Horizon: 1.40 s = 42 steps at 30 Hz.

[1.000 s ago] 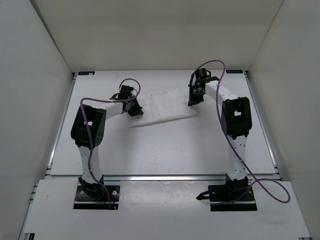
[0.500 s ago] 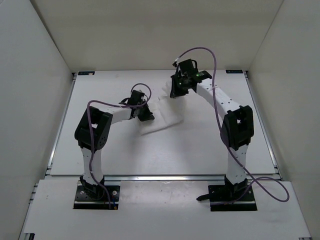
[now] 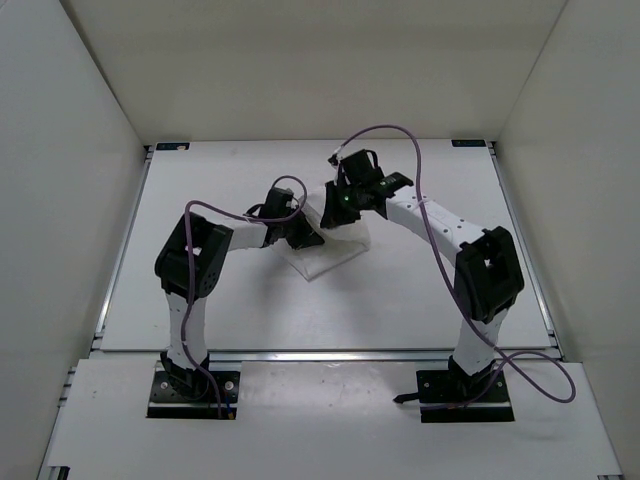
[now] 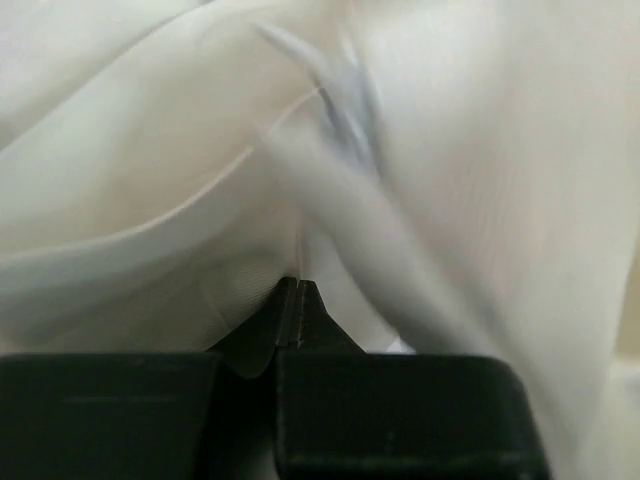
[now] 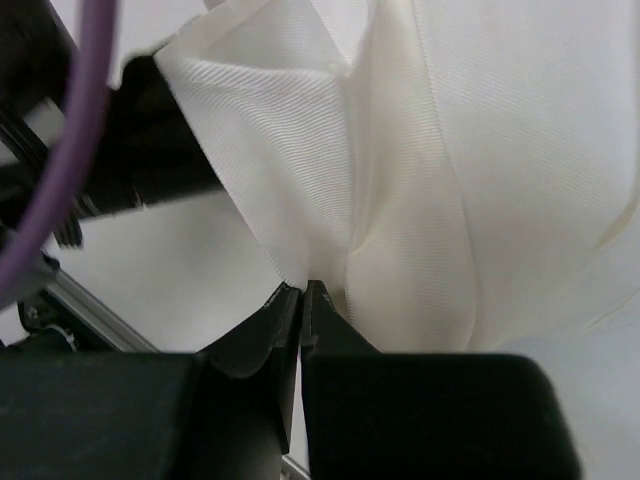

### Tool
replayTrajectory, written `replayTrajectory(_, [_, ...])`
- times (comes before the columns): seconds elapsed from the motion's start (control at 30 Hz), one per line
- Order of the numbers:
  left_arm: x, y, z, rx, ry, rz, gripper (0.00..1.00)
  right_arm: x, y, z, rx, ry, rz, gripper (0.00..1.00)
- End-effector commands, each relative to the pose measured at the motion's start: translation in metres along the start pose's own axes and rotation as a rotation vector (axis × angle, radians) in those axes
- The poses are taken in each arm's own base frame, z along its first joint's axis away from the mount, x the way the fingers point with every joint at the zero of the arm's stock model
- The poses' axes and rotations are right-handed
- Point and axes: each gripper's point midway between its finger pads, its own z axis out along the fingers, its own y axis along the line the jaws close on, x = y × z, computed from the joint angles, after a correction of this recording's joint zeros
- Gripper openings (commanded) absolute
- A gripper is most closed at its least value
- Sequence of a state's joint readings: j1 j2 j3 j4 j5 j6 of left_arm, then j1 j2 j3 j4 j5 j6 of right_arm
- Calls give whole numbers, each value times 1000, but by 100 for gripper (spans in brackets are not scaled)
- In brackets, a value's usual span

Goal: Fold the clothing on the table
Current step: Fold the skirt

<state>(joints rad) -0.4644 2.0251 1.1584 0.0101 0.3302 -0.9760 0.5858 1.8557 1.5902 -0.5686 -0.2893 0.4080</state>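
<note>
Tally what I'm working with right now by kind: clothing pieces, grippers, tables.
Clothing pieces: 1, the clothing
Grippers: 2, the left gripper and the right gripper, both shut on the clothing
Tables: 1, the table
Total: 4

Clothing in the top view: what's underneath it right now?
The clothing rests its near edge on the white table. The left gripper and right gripper pinch its raised folds. The spot directly beneath is covered by fabric, so I cannot see it.
</note>
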Motion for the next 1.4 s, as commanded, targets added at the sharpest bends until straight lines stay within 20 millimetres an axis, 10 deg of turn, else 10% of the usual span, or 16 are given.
replayTrajectory(0.0, [2,4,-2,57,7,-78,0,6,38,-15,-117,-45,11,0])
replayTrajectory(0.17, [-7,-9,-18,169,19,-129,0,45,33,-9,-115,20,40,0])
replayTrajectory(0.37, [-28,-43,-82,397,-36,-162,0,21,26,-14,-97,-35,37,0])
replayTrajectory(0.53, [-64,-4,-132,293,-184,-152,0,12,19,-14,-79,-42,26,0])
replayTrajectory(0.83, [-16,36,-85,53,-72,-102,0,15,28,14,-87,-9,3,0])
replayTrajectory(1.27, [20,86,-69,-61,11,-151,0,25,66,60,-142,53,-44,0])
replayTrajectory(1.37, [21,91,-69,-51,21,-168,0,34,63,68,-130,98,-37,22])
